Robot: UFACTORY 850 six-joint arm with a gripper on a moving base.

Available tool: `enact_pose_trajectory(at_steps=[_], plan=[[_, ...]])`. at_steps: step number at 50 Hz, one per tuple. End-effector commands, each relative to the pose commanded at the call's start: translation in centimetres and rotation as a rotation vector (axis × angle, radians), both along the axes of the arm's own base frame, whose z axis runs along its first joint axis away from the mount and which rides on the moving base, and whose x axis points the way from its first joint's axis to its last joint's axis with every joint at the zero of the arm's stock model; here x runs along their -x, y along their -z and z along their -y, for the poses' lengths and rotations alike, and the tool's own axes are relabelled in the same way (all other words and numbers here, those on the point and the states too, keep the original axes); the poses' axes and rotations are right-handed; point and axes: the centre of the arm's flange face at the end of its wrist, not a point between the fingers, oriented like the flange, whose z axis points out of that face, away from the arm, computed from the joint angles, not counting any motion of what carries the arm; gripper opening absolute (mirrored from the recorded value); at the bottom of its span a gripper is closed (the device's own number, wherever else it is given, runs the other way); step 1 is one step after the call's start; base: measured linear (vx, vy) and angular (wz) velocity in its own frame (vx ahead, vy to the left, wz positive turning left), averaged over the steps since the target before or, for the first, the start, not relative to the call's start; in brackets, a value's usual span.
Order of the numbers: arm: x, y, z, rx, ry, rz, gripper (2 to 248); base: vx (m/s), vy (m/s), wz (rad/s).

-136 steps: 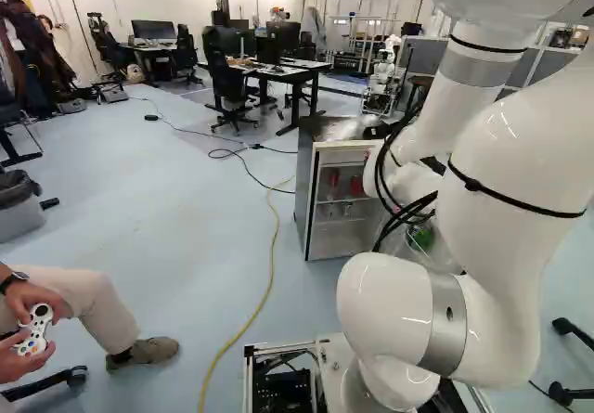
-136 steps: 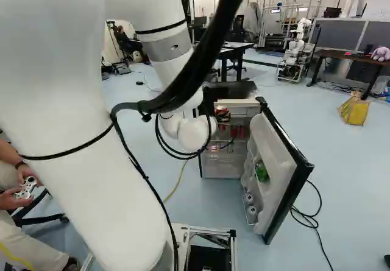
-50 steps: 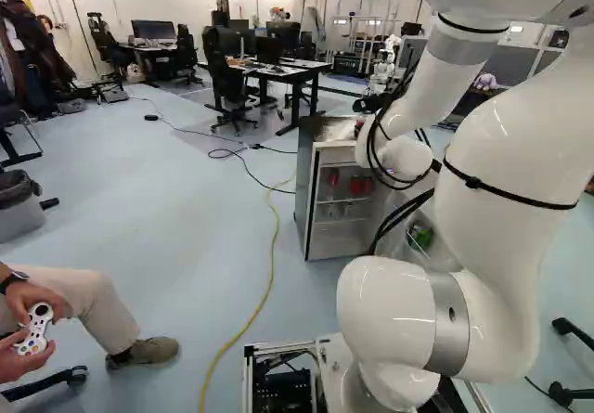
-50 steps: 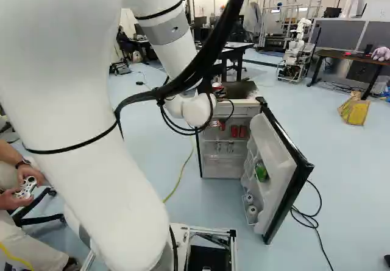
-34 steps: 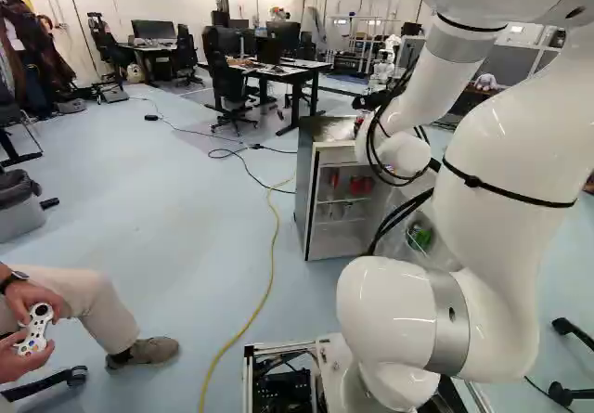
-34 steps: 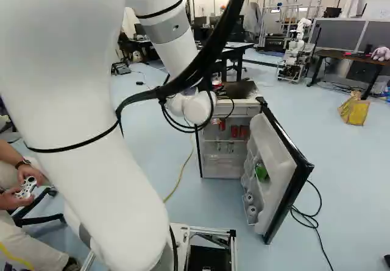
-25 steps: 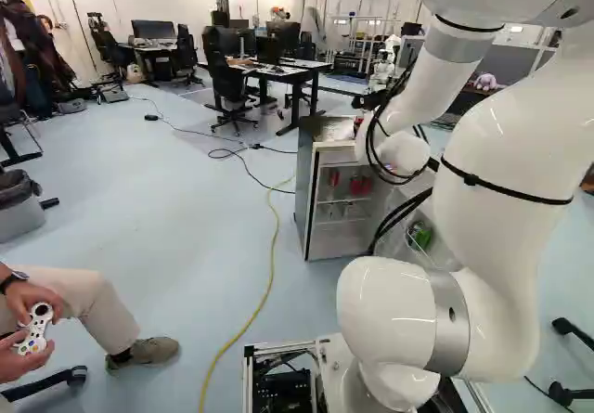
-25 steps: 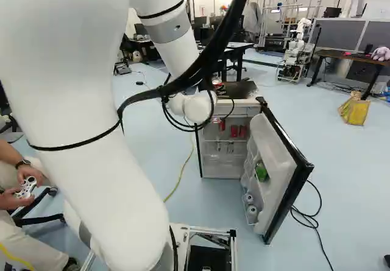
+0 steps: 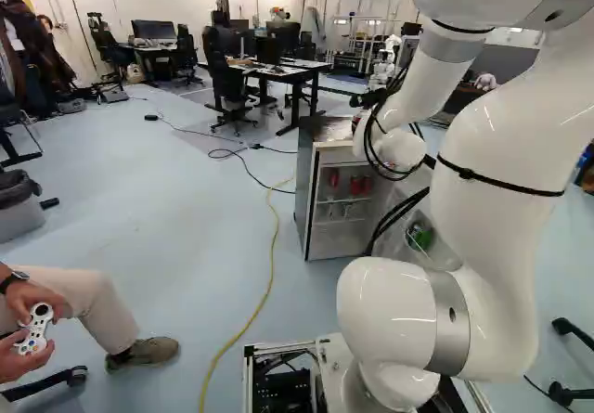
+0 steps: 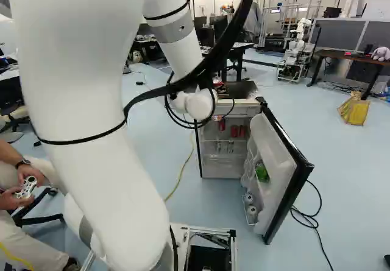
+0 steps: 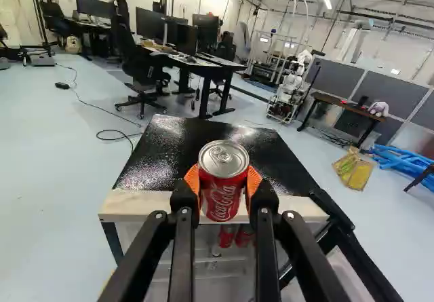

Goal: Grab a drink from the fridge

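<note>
The open fridge (image 11: 159, 156) stands ahead of and below the tool (image 11: 223, 180), which is clamped on a red drink can (image 11: 222, 199). Swinging low could clip the fridge's front edge; too slack a squeeze could drop the can.

I count one fridge (image 9: 303, 186) and one fridge door (image 10: 274, 158). I hold one red can (image 11: 220, 193). Inside the fridge I make out three red things: two red cans (image 10: 234, 131) side by side, plus one red item (image 10: 222, 124) to their left, too small for me to name. In the door I see one green item (image 10: 261, 172) and two pale round items (image 10: 252, 210). Far to the right there are one yellow bag (image 10: 353, 110), one plush toy (image 10: 381, 53) and another robot (image 11: 291, 81), just one; one yellow cable (image 9: 272, 278) on the left.
</note>
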Motion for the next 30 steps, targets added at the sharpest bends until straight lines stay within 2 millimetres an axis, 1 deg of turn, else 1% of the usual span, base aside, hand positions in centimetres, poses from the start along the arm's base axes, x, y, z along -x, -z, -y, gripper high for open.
enact_pose_trajectory(at_steps=[30], plan=[[-2.8, 0.6, 0.3, -0.002, -0.009, -0.038, 87, 0.000, 0.000, 0.000]])
